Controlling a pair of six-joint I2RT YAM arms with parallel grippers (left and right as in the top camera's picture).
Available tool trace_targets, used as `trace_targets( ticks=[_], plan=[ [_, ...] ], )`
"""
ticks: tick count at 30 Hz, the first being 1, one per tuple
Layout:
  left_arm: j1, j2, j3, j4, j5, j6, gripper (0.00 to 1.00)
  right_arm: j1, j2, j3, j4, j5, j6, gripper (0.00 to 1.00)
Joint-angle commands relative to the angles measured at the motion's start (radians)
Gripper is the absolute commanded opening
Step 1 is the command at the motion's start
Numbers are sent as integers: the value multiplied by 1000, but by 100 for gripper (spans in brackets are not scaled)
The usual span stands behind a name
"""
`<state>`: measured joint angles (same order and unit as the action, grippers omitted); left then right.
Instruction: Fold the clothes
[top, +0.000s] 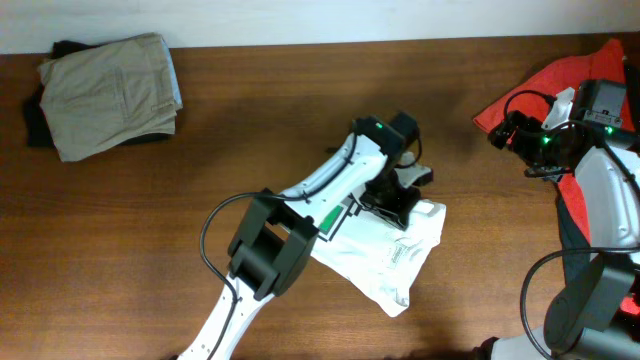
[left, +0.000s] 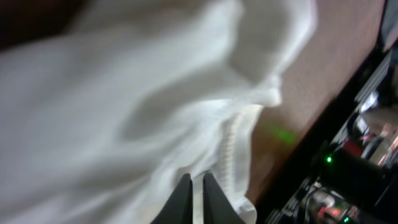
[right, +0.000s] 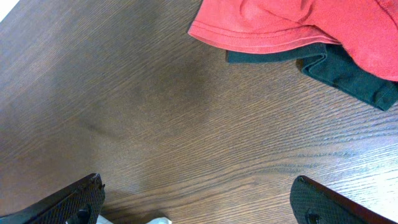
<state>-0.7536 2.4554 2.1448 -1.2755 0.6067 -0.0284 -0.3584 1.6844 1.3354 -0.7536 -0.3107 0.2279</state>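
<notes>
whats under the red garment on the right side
A dark garment pokes out from beneath the red garment, lying on the table. How far it runs underneath is covered.

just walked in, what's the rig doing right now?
Folding clothes. The left hand is shut, apparently pinching the rumpled white shirt mid-table. The right hand is wide open and empty, hovering beside a red garment and a dark garment. A khaki garment already sits folded at the far left corner.

Left pincer (top: 401, 203) on white shirt (top: 388, 258); khaki garment (top: 110, 92) top-left.
</notes>
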Motion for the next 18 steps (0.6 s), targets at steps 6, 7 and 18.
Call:
trace_targets(
  ticks=[6, 7, 18],
  plan=[
    [-66, -33, -10, 46, 0, -2, 1, 0, -11, 19, 3, 6, -2, 99],
    [-76, -32, -14, 61, -1, -6, 1, 0, -11, 19, 3, 6, -2, 99],
    [-87, -14, -100, 195, -45, -47, 1, 0, -11, 19, 3, 6, -2, 99]
  ],
)
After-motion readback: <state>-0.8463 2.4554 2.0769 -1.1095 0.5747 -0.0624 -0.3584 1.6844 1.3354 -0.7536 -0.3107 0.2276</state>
